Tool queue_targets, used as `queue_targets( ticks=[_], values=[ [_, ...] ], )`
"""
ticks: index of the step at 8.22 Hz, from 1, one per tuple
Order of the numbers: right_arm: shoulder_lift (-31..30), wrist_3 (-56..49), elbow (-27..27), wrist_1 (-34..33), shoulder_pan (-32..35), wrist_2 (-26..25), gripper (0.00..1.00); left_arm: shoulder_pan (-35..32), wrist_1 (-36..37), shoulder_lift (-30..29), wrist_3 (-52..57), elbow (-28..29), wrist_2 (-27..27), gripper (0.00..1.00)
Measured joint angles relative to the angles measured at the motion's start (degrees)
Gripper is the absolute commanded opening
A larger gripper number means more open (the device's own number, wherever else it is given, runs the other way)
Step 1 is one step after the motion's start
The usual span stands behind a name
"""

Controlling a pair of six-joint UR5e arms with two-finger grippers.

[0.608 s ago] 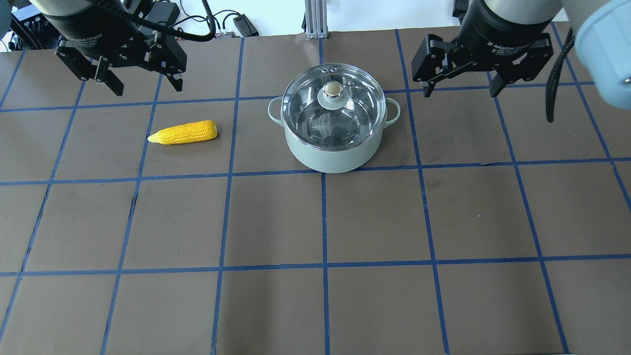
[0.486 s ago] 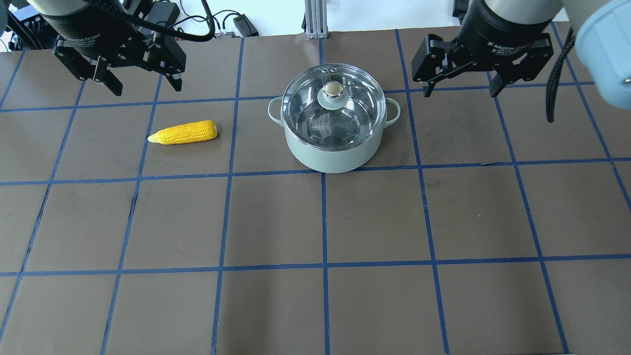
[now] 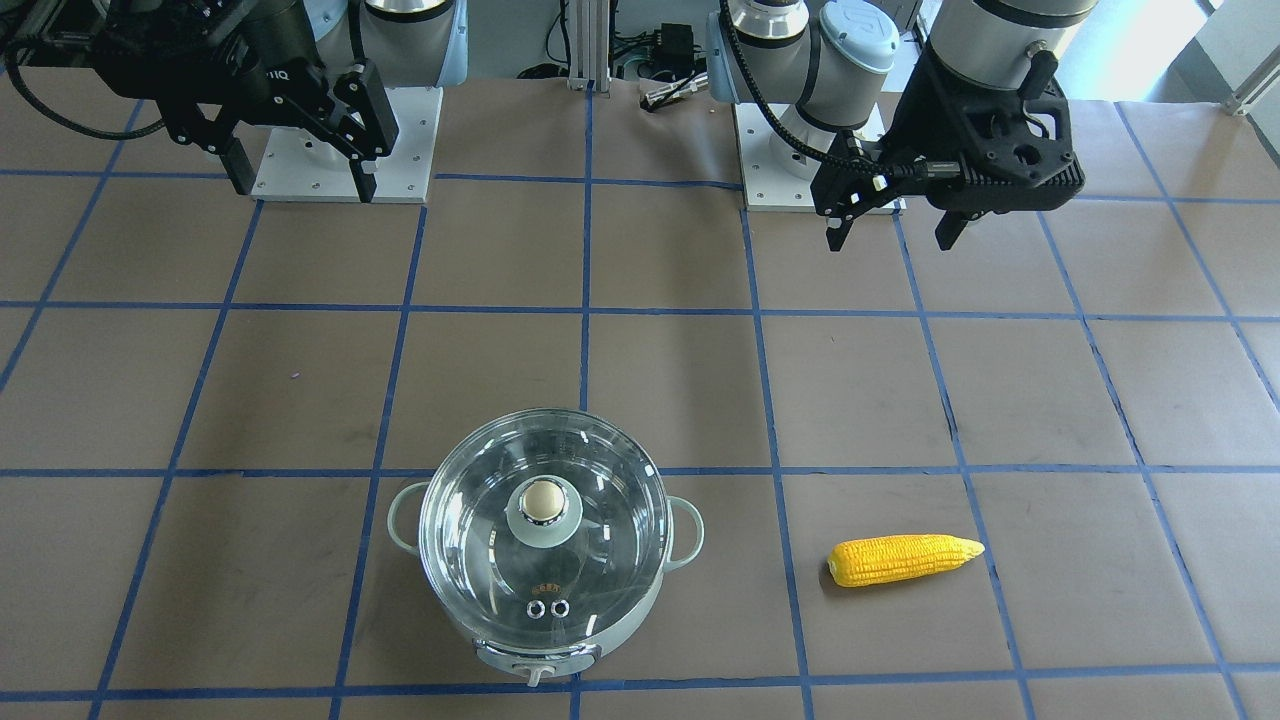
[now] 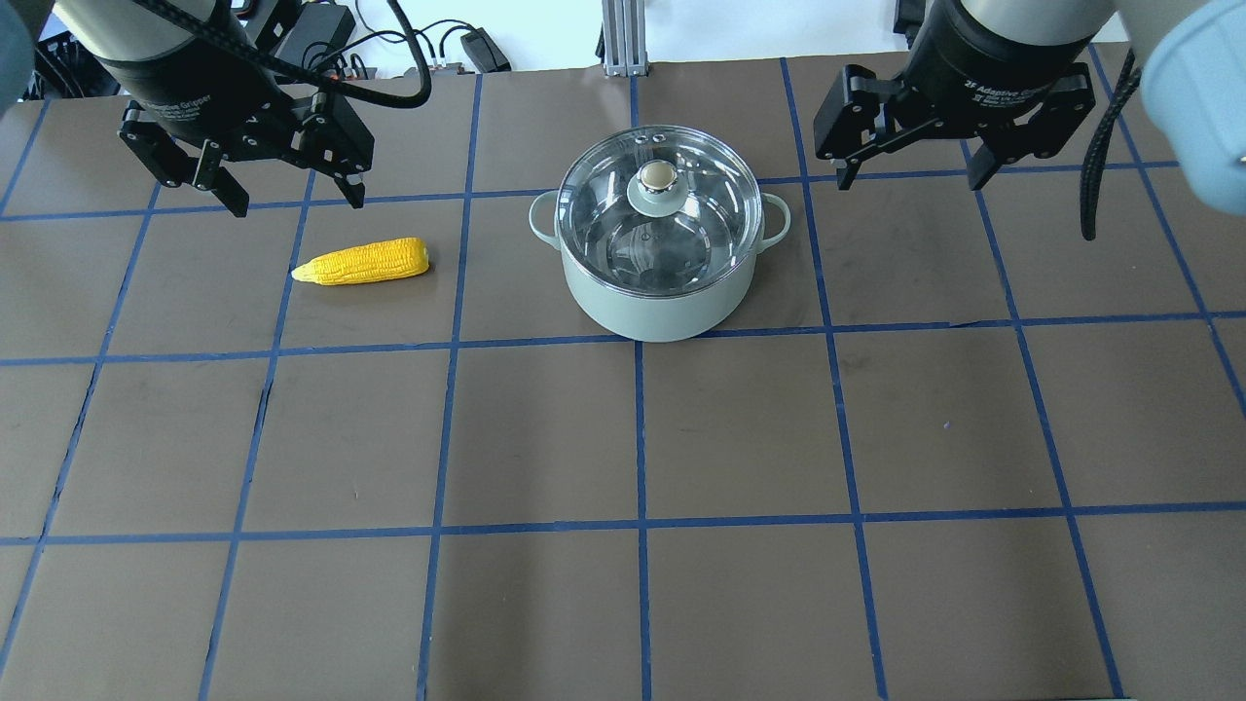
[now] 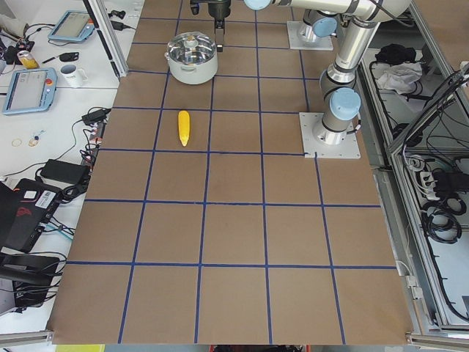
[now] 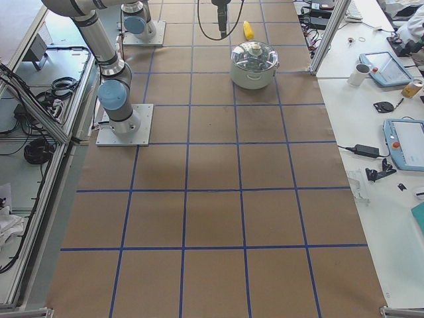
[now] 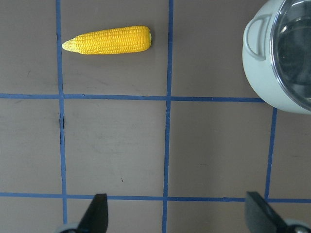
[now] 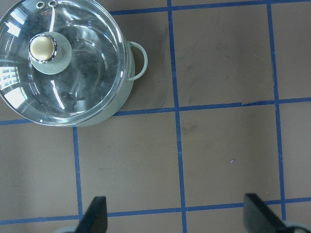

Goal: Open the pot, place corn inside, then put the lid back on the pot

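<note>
Lid (image 4: pixel 660 209) rests closed on pot (image 4: pixel 662 312), corn (image 4: pixel 362 261) lies flat on the table (image 4: pixel 740 428) well apart on the left arm's side, and left gripper (image 4: pixel 298 200) and right gripper (image 4: pixel 909 183) hang raised, jaws spread, holding nothing.

The black two-finger left gripper (image 4: pixel 298 205) is being carried forward over the brown paper-covered table (image 4: pixel 545 438), toward the bright yellow corn cob (image 4: pixel 362 262). Its fingertips, earlier held short of the blue tape line (image 4: pixel 409 198) running behind the cob, are now being seen at that line. The gap between gripper and cob is being narrowed, though the two are being kept apart. Hardly any sideways drift is being noted.
</note>
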Motion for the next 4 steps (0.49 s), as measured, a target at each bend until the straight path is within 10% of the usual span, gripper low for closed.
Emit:
queue_targets(
  ticks=[4],
  values=[
    [0.3,-2.7,0.2,-0.5,0.1,0.6,0.97,1.8,0.8,-1.3,-3.4,0.4,-0.2,1.0]
  ],
)
